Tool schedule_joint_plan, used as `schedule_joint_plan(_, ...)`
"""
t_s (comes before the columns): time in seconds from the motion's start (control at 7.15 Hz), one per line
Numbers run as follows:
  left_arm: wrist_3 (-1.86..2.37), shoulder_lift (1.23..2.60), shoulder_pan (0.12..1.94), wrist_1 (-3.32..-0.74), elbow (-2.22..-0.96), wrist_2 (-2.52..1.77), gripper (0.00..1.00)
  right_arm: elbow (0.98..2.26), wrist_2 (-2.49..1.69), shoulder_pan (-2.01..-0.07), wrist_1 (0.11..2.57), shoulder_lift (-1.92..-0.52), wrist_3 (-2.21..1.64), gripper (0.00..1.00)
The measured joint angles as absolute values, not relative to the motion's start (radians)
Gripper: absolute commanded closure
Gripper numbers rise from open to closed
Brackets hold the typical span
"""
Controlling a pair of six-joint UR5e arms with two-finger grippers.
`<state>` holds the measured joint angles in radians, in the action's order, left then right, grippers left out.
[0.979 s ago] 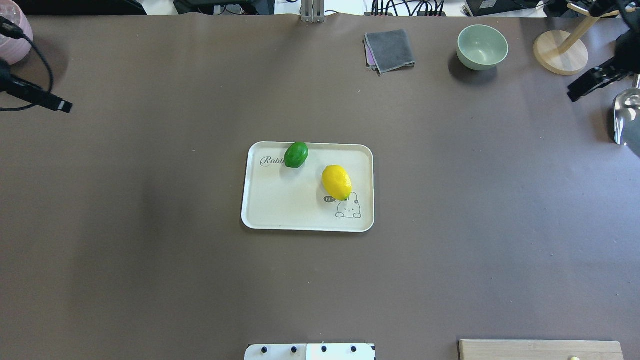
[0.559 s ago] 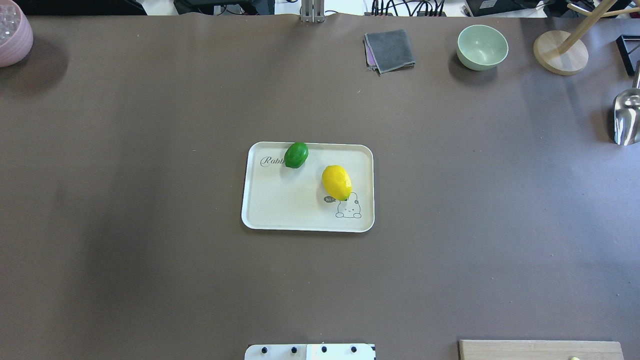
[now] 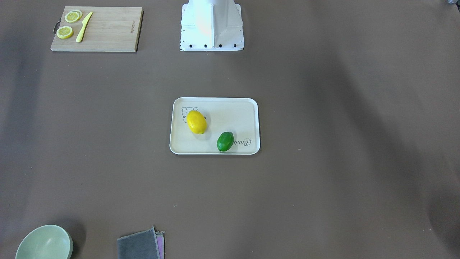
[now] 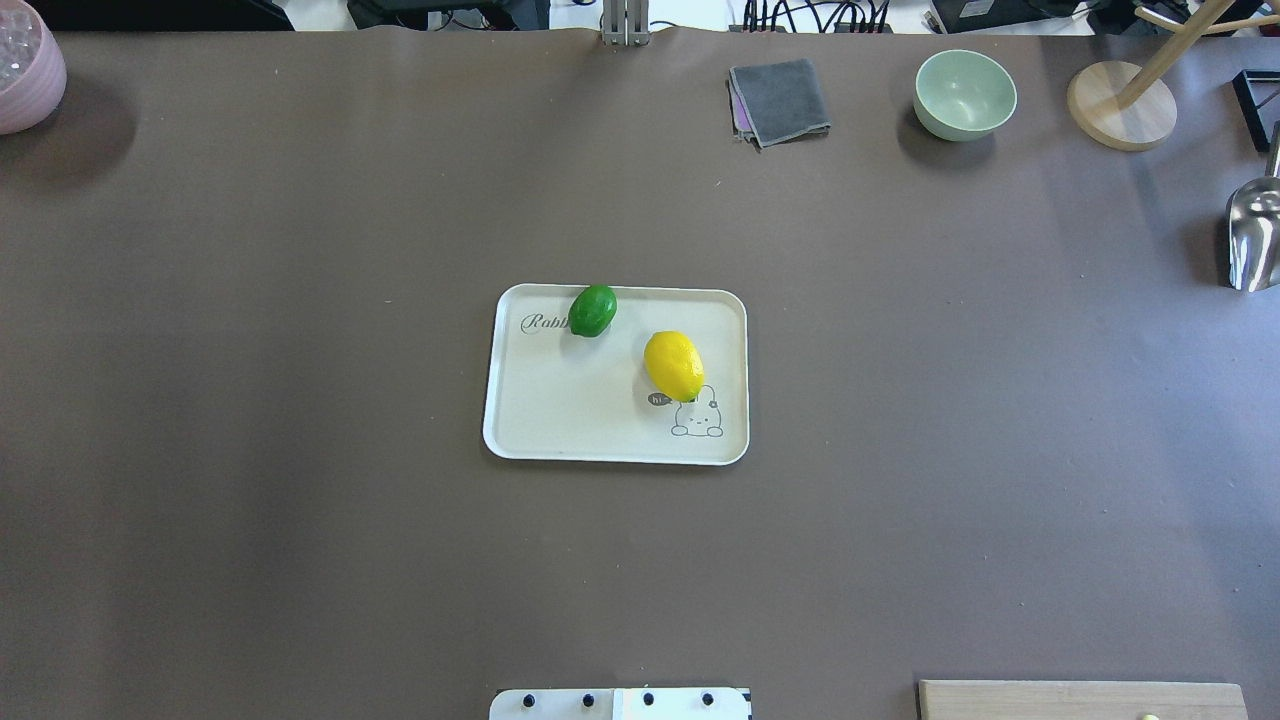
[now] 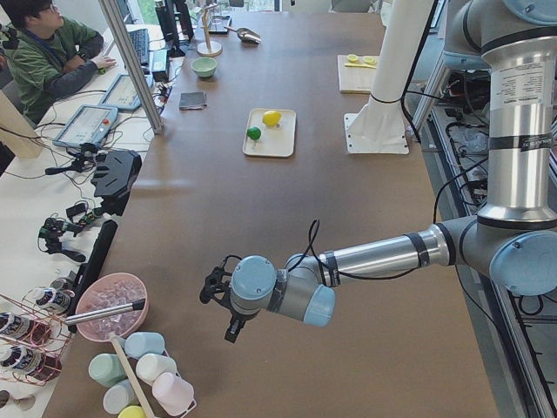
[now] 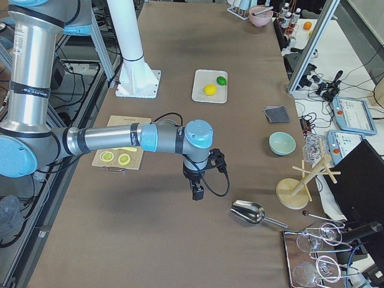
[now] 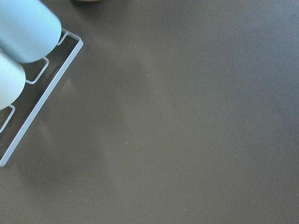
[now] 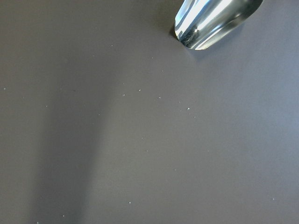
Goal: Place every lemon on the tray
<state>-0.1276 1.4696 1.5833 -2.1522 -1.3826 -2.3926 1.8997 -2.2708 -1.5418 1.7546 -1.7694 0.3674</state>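
Observation:
The cream tray (image 4: 560,420) lies at the table's middle, and also shows in the front view (image 3: 230,108). The yellow lemon (image 4: 673,365) rests on it beside the bear drawing. The green lemon (image 4: 592,310) rests on it at the far rim, over the "Rabbit" script. Both also show in the front view: the yellow lemon (image 3: 196,122) and the green lemon (image 3: 225,141). My left gripper (image 5: 231,334) shows only in the exterior left view, far from the tray. My right gripper (image 6: 196,195) shows only in the exterior right view, near a metal scoop. I cannot tell whether either is open or shut.
A wooden cutting board (image 3: 107,30) with lemon slices and a yellow knife lies near the robot base. A green bowl (image 4: 964,93), grey cloth (image 4: 780,100), wooden stand (image 4: 1120,105) and metal scoop (image 4: 1252,235) sit at the far right. A pink bowl (image 4: 25,70) is far left.
Both grippers, seen at the overhead view's left and right edges a second ago, have drawn out of that view. Tray and lemons have not moved.

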Motion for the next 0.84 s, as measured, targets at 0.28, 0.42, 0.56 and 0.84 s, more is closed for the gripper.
schedule_joint_plan(0.28, -0.125, 1.441, 1.591, -2.099, -1.425, -2.406, 0.02, 1.883, -2.316, -1.543, 1.754, -1.770, 0.368, 0.00)
schedule_joint_plan(0.42, -0.125, 1.441, 1.593, -1.931, -1.518, -2.424, 0.02, 1.880, -2.324, -1.543, 1.753, -1.770, 0.368, 0.00)
schedule_joint_plan(0.56, -0.129, 1.443, 1.595, -1.737, -1.631, -2.424, 0.02, 1.878, -2.328, -1.543, 1.753, -1.769, 0.368, 0.00)
schedule_joint_plan(0.84, -0.135, 1.431, 1.600, -1.515, -1.786, -2.360, 0.02, 1.878, -2.332, -1.543, 1.752, -1.769, 0.371, 0.00)
